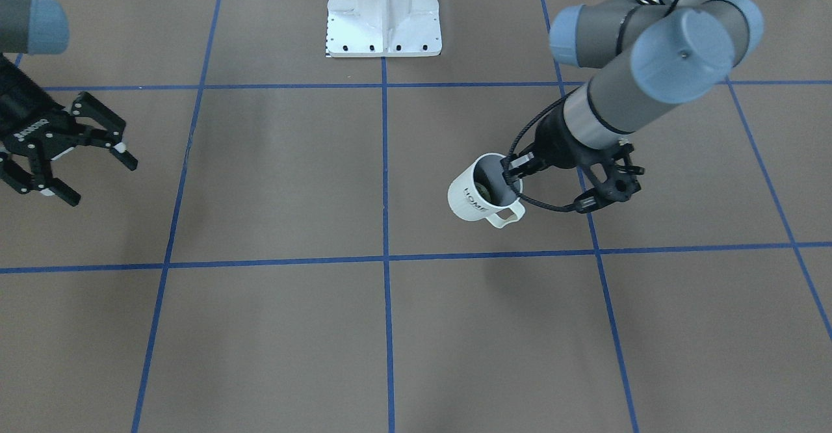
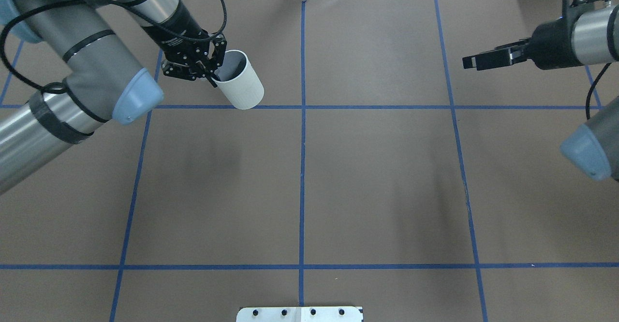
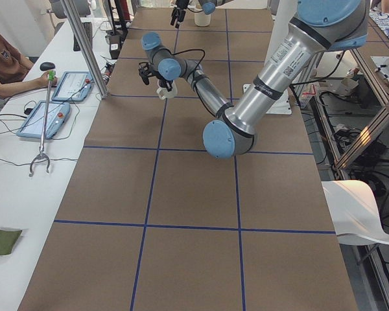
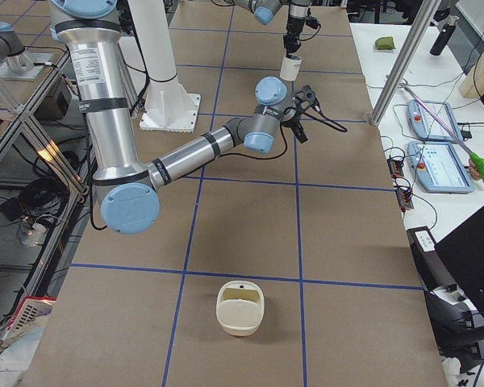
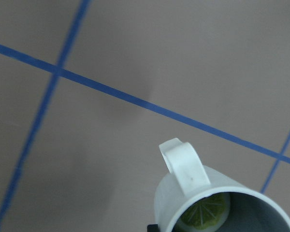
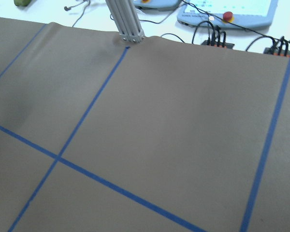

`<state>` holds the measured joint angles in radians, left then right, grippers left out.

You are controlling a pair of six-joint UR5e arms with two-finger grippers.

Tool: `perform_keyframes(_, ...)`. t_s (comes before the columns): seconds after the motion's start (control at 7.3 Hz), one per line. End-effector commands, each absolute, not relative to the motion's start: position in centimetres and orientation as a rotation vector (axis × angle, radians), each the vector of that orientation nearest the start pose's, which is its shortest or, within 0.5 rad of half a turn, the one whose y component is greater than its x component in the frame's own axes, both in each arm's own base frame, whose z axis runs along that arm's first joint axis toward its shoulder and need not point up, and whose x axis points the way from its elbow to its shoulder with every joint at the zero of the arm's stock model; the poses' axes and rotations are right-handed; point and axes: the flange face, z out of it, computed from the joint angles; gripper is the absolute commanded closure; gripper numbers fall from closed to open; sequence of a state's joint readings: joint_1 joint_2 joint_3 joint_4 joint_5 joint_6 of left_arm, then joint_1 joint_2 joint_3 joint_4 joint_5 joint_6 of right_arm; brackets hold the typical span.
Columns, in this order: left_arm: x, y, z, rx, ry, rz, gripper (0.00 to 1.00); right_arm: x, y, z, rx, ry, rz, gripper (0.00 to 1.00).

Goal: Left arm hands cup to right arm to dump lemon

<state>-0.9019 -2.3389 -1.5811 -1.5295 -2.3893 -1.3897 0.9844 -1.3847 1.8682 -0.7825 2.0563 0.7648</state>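
Overhead exterior view, hand-over step: cream mug (image 2: 240, 88), lemon slice (image 5: 206, 215) inside, is held tilted above the surface (image 2: 338, 191) by its rim in the clamped left pincer (image 2: 213, 73); right pincer (image 1: 97, 176), spread wide, empty and well apart, is judged due to be approached.

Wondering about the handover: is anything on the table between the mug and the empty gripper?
Nothing. In the front-facing view only bare brown table and two blue tape lines lie between the cup and the right gripper.
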Motion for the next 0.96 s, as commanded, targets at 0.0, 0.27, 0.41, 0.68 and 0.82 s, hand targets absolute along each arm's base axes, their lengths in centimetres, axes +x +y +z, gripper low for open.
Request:
perform_keyframes(0.0, 41.6, -59.7, 11.8, -0.329, 0.948, -0.369, 1.00, -31.2, -45.1, 29.2, 0.892, -1.079, -0.132, 0.01)
perform_keyframes(0.27, 42.0, -59.8, 10.9, -0.322, 0.943, -0.370, 1.00, -39.2, -39.3, 27.7, 0.998, -1.024, -0.085, 0.01)
perform_keyframes(0.41, 42.0, -59.8, 11.0, -0.342, 0.915, -0.394, 1.00, -43.4, -35.2, 26.4, 1.068, -0.996, -0.039, 0.01)
perform_keyframes(0.68, 42.7, -59.2, 9.6, -0.348, 0.923, -0.395, 1.00, -48.4, -31.1, 24.1, 1.133, -0.980, 0.017, 0.01)
perform_keyframes(0.82, 43.5, -58.4, 9.4, -0.371, 0.916, -0.418, 1.00, -50.0, -30.4, 23.8, 1.158, -0.951, 0.048, 0.01)
